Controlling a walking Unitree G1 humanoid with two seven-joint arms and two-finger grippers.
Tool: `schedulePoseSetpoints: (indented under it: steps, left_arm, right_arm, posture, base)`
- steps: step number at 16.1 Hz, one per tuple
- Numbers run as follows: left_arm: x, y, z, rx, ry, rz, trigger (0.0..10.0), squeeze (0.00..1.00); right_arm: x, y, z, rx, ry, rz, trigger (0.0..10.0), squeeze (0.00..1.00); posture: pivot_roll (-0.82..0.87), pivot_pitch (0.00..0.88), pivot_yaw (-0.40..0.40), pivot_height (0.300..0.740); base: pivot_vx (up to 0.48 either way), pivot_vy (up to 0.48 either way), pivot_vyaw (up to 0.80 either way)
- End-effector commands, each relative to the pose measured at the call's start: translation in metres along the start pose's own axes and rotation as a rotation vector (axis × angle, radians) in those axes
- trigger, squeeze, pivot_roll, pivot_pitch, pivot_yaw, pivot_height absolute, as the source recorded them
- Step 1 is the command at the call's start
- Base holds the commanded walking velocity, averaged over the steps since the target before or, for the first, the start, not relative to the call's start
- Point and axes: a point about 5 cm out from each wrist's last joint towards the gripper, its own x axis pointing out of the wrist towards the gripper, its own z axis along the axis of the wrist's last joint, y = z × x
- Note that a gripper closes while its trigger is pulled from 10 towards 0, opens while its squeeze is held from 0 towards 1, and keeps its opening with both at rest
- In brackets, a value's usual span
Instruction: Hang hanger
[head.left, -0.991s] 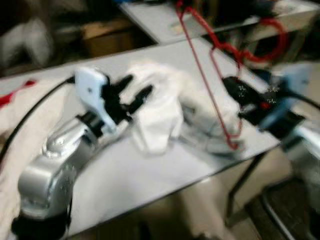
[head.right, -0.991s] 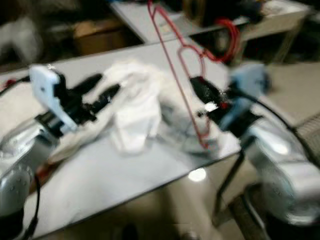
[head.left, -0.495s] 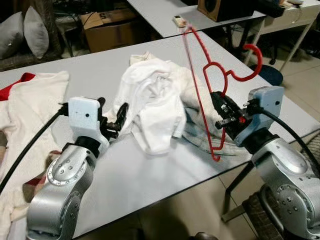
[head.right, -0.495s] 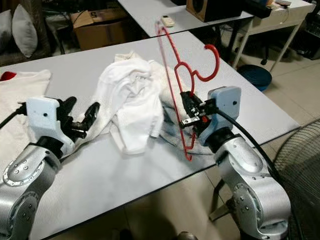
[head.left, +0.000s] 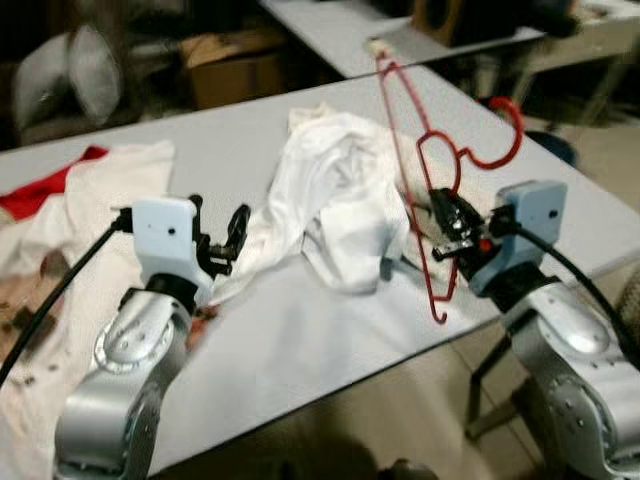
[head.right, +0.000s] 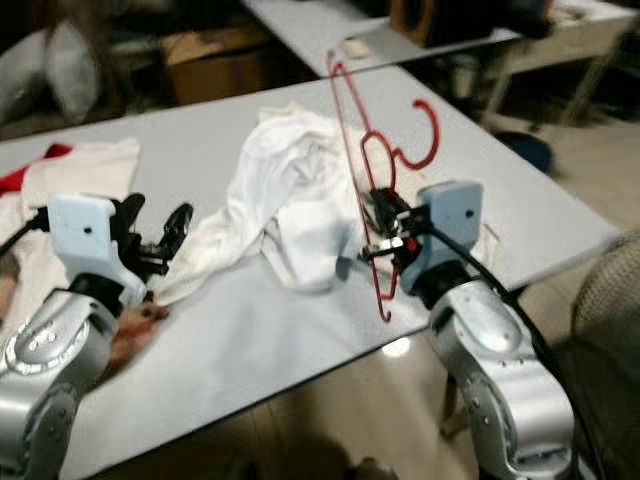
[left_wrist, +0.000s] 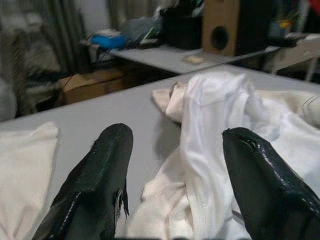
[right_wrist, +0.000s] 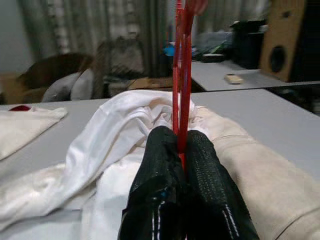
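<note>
A red wire hanger (head.left: 402, 150) stands nearly upright over the right part of the grey table (head.left: 300, 340), hook (head.left: 508, 135) pointing right. My right gripper (head.left: 445, 218) is shut on its wire, about halfway up; the right wrist view shows both fingers pinched on the hanger (right_wrist: 181, 65). Just left of the hanger lies a crumpled white garment (head.left: 340, 190). My left gripper (head.left: 218, 232) hovers open over the table at the garment's left end, with the white garment (left_wrist: 215, 115) lying ahead between the spread fingers (left_wrist: 100, 175).
A white cloth with a red part (head.left: 90, 190) covers the table's left side. A beige cloth (right_wrist: 260, 170) lies under the garment. Behind stand another table (head.left: 340, 30), a cardboard box (head.left: 235, 60) and pillows (head.left: 70, 70). The table's front edge runs close below both arms.
The whole picture has shifted and blurred slightly, so the camera moved. My right gripper still holds the hanger upright and my left gripper stays open by the garment.
</note>
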Motion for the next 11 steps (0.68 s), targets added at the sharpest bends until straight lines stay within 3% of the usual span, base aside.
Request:
schedulePoseSetpoints:
  steps: [1, 11]
  left_arm:
    - [-0.0025, 0.0063, -0.0012, 0.021, 0.008, 0.023, 10.0, 0.0]
    - [-0.0036, 0.0058, -0.0051, 0.042, 0.025, 0.016, 10.0, 0.0]
  right_arm:
    - [-0.0002, 0.0052, 0.0014, 0.032, -0.023, 0.026, 10.0, 0.0]
    - [-0.0006, 0.0074, -0.0079, -0.081, 0.004, 0.025, 10.0, 0.0]
  posture:
    - [-0.12, 0.08, 0.029, 0.74]
    - [-0.13, 0.082, 0.021, 0.74]
  base:
    - [0.0, 0.356, 0.0]
    - [0.0, 0.357, 0.0]
